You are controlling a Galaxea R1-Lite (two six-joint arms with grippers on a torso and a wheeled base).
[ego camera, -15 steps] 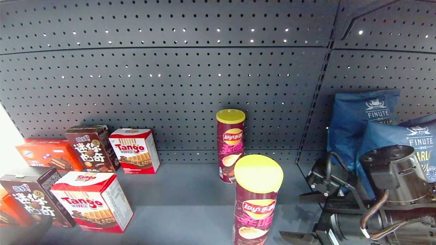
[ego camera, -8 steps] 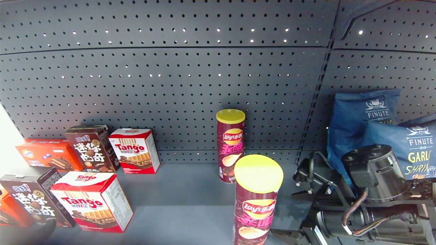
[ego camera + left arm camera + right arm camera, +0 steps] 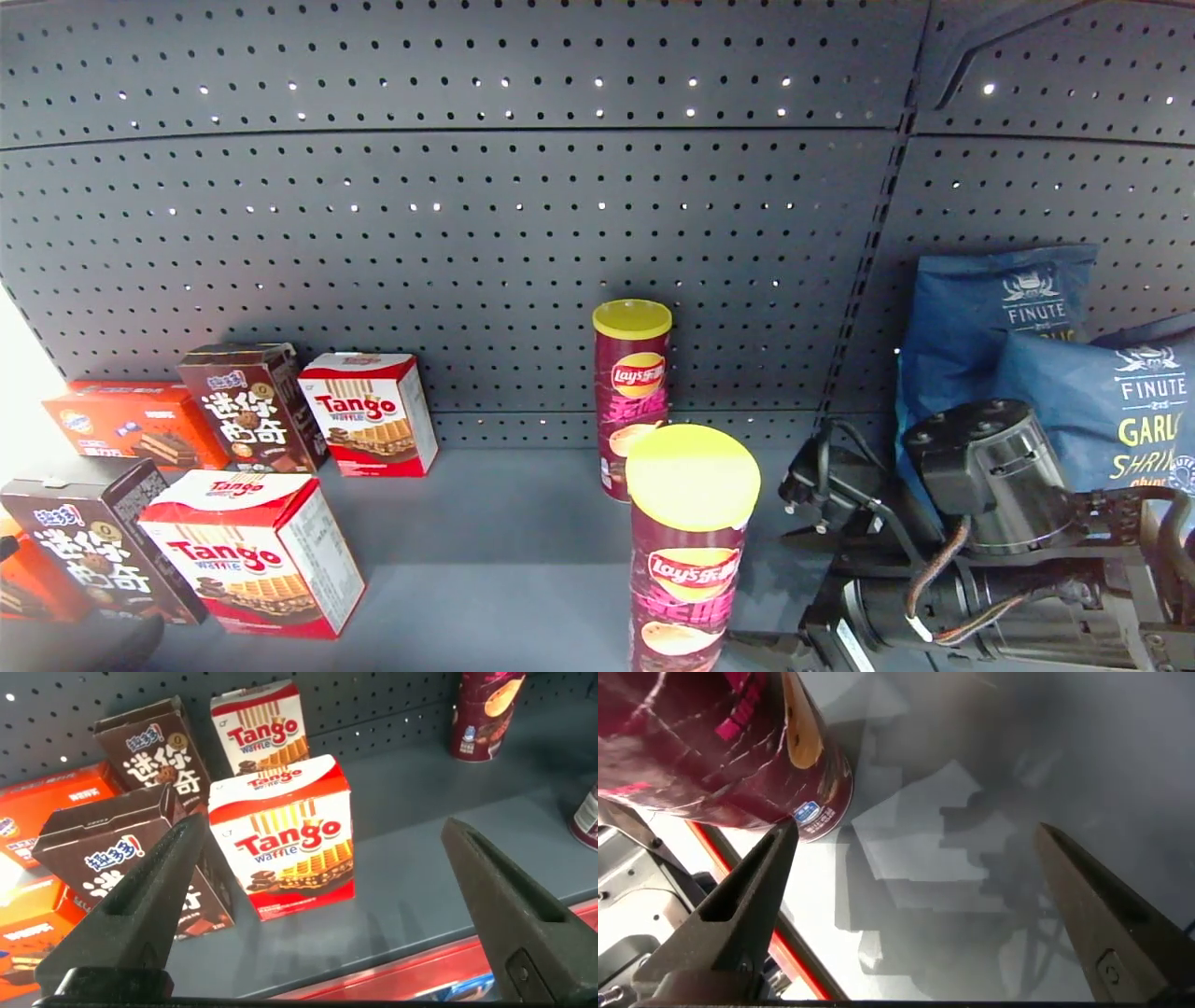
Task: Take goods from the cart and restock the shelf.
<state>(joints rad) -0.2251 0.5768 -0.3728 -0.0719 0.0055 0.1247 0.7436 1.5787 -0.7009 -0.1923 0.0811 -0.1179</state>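
Chip canister (image 3: 689, 551) stands near the shelf's (image 3: 504, 541) front edge, ahead of a second canister (image 3: 633, 397), apparently delivered: your right gripper (image 3: 915, 835) gapes open beside it, your left gripper (image 3: 322, 826) open and empty, with more cart goods likely waiting.

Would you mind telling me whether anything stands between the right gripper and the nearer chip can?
Nothing visible does. The open right gripper sits right beside the nearer chip can, whose base is close by one fingertip; only bare shelf shows in its gap.
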